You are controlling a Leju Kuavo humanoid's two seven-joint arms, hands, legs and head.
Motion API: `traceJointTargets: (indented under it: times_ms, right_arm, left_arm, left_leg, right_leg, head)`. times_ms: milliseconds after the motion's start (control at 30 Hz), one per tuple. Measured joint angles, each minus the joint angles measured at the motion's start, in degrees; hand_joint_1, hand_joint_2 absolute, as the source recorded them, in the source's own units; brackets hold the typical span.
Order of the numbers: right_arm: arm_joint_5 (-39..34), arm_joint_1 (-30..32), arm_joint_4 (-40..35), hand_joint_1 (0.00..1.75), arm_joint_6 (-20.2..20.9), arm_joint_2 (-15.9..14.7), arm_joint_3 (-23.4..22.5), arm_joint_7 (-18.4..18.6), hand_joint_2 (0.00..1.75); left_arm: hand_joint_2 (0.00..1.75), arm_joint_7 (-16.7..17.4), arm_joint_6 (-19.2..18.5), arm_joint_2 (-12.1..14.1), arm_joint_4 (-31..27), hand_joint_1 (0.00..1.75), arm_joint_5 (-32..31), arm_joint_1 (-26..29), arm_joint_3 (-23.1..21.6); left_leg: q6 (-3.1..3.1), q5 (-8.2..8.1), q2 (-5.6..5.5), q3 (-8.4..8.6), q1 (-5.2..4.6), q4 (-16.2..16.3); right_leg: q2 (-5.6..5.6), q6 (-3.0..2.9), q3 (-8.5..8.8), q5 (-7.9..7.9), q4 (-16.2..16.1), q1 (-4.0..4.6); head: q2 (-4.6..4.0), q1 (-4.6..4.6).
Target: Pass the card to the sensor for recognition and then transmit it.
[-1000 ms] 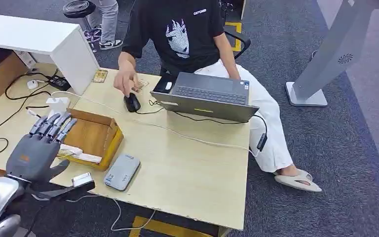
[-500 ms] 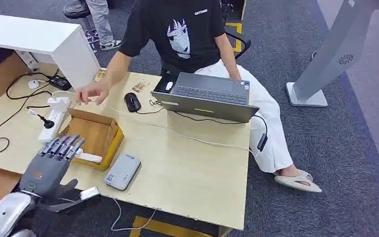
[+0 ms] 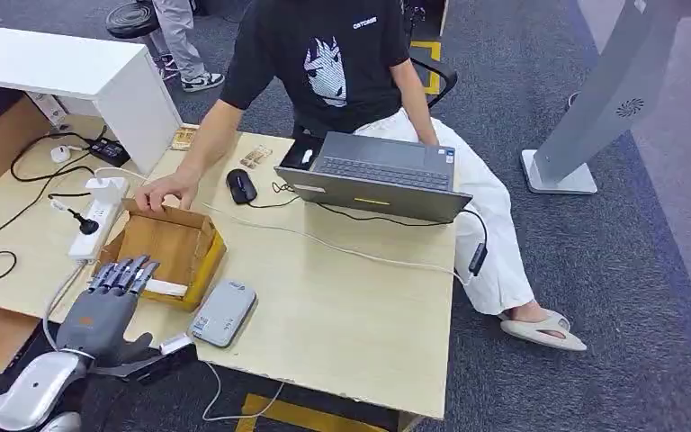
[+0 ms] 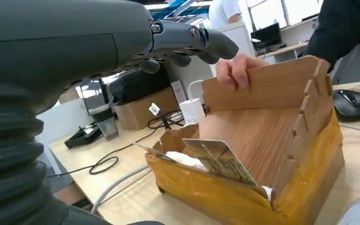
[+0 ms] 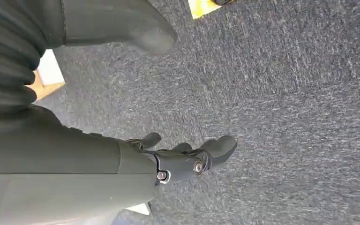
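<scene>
Where dark carpet surrounds it, cluttered wooden table, both robot hands empty, fingers apart.

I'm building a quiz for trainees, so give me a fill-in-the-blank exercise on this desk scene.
1. The card leans inside the open cardboard ____.
2. The person's hand grips the box's far ____.
3. The grey sensor lies flat on the ____, beside the box.
4. The left hand holds ____.

Missing: box; wall; table; nothing

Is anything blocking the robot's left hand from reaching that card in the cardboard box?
Nothing visible blocks it. The left hand hovers by the box's near edge, where the card leans. A person's hand grips the far wall, away from the card.
</scene>
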Motion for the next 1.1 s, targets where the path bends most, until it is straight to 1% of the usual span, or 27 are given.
traceJointTargets:
  times_ms: [133,333,600,867,900,933,967,1000,1033,1067,1100]
  right_arm:
    - [0.09,-0.08,0.00,0.00,0.15,0.00,-0.22,-0.13,1.75]
    - [1.16,-0.19,0.00,0.00,0.37,-0.02,-0.42,-0.74,1.75]
    - [4.78,-1.32,1.03,0.00,1.09,0.00,-3.32,-4.96,1.75]
    - [6.53,-2.00,2.45,0.00,1.27,0.00,-5.57,-6.99,1.75]
    - [6.84,-2.04,2.56,0.00,1.31,0.00,-5.84,-7.19,1.75]
    - [7.19,-2.08,2.65,0.00,1.38,0.00,-6.06,-7.37,1.75]
    - [7.37,-2.14,2.75,0.00,1.53,0.00,-6.19,-7.61,1.75]
    - [7.50,-2.19,2.84,0.00,1.60,0.00,-6.32,-7.82,1.75]
    - [7.65,-2.24,2.95,0.00,1.64,0.00,-6.55,-7.96,1.75]
    - [7.67,-2.31,3.06,0.00,1.68,0.00,-6.73,-7.98,1.75]
    - [7.89,-2.35,3.15,0.00,1.68,0.00,-7.06,-8.02,1.75]
  left_arm:
    - [1.75,0.02,0.07,-1.00,1.90,0.00,-0.02,-0.71,0.00]
    - [1.75,0.22,0.28,-1.99,3.15,0.00,-0.66,-1.06,0.02]
    - [1.75,0.52,1.25,-3.28,6.07,0.00,-2.99,-3.54,0.11]
    - [1.75,0.52,1.33,-3.82,7.82,0.00,-4.24,-6.05,0.11]
    - [1.75,0.52,1.33,-3.91,8.00,0.09,-4.31,-6.29,0.11]
    - [1.75,0.52,1.33,-4.00,8.11,0.45,-4.39,-6.48,0.11]
    - [1.75,0.52,1.33,-4.13,8.26,1.57,-4.48,-6.65,0.11]
    - [1.75,0.52,1.31,-4.20,8.37,1.61,-4.52,-6.77,0.11]
    - [1.75,0.52,1.31,-4.28,8.43,1.71,-4.55,-6.86,0.11]
    - [1.75,0.52,1.31,-4.30,8.52,1.75,-4.57,-6.90,0.09]
    - [1.75,0.55,1.29,-4.35,8.59,1.75,-4.65,-6.90,0.07]
  left_leg:
    - [0.00,0.00,0.00,0.00,0.00,0.00]
    - [0.00,0.00,0.00,0.00,0.00,0.00]
    - [0.00,0.01,-0.08,0.00,0.00,0.00]
    - [0.00,0.02,-0.18,0.00,0.00,0.00]
    - [0.00,0.02,-0.20,-0.01,0.00,0.00]
    - [0.00,0.02,-0.20,-0.01,0.00,0.00]
    - [0.00,0.02,-0.20,0.00,0.00,0.00]
    - [0.00,0.02,-0.20,0.00,0.00,0.00]
    - [0.00,0.02,-0.20,0.00,0.00,0.00]
    - [0.00,0.02,-0.21,0.00,0.00,0.00]
    - [0.00,0.02,-0.21,0.00,0.00,0.00]
  right_leg:
    - [0.00,0.00,0.00,0.00,0.00,0.00]
    - [0.00,0.00,0.00,0.00,0.00,0.00]
    - [-0.07,0.00,0.16,0.00,0.00,0.00]
    - [-0.17,0.00,0.20,0.00,0.00,0.00]
    - [-0.19,0.00,0.20,0.00,0.00,0.00]
    - [-0.19,0.00,0.20,0.00,0.00,0.00]
    - [-0.19,0.00,0.20,0.00,0.00,0.00]
    - [-0.19,0.00,0.20,0.00,0.00,0.00]
    - [-0.19,0.00,0.20,0.00,0.00,0.00]
    - [-0.19,0.00,0.20,0.00,0.00,0.00]
    - [-0.19,0.00,0.20,0.00,0.00,0.00]
  head:
    - [0.00,-0.02]
    - [0.00,0.00]
    - [0.00,0.00]
    - [0.00,-0.02]
    - [0.00,0.00]
    - [0.00,0.00]
    - [0.00,0.00]
    - [0.00,-0.02]
    - [0.00,0.00]
    - [0.00,0.00]
    - [0.00,0.00]
